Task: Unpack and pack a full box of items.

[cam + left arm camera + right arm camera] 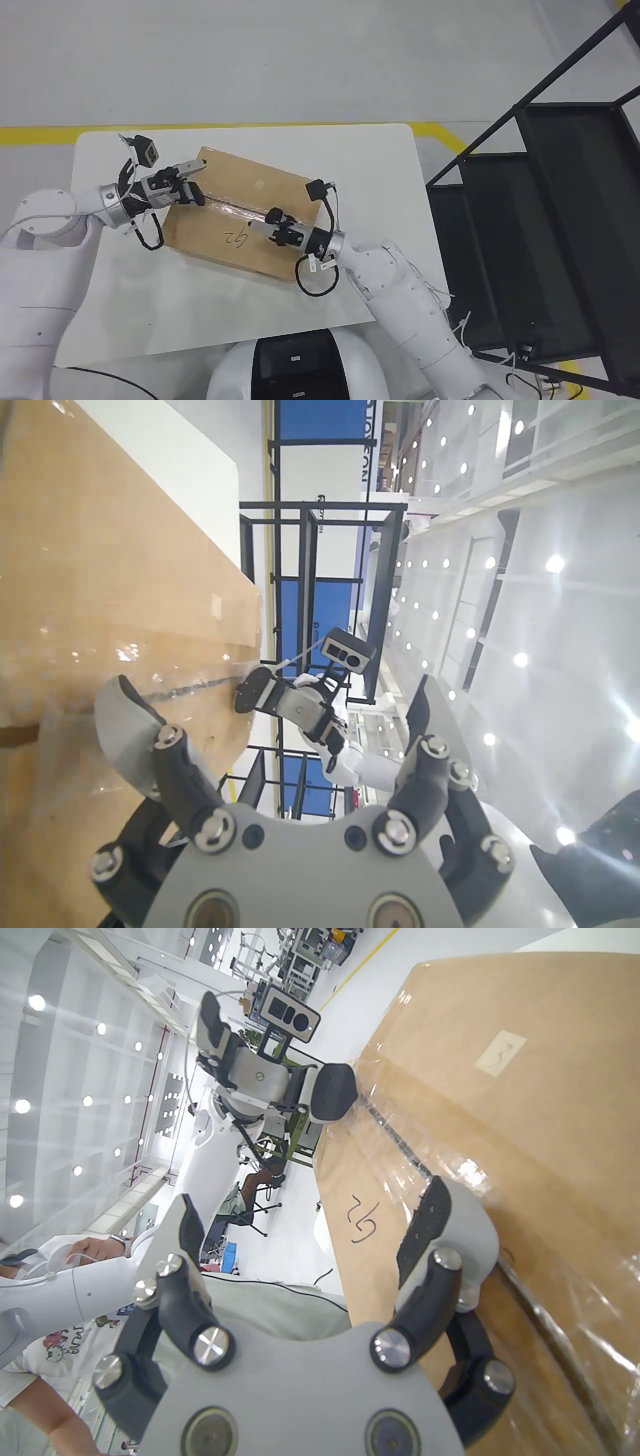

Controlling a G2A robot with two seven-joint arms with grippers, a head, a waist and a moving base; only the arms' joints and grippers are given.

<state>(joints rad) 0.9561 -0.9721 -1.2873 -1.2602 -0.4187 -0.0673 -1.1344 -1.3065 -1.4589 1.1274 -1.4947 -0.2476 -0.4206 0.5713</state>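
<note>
A closed cardboard box (250,180) lies slantwise on the white table (360,165). Clear tape runs along its middle seam (400,1143), and a handwritten mark is on one flap. My left gripper (188,180) is open at the box's left end, with one finger pad (334,1093) against the end of the seam. My right gripper (272,220) is open over the box top near the middle. Its one finger (440,1213) rests on the taped seam and the other stands off the box. From the left wrist, the box (100,575) lies beside one finger (125,710).
A black metal rack (540,180) stands on the floor to the right of the table. Bare table surface lies in front of the box and to its right. A yellow line (440,130) marks the floor behind the table.
</note>
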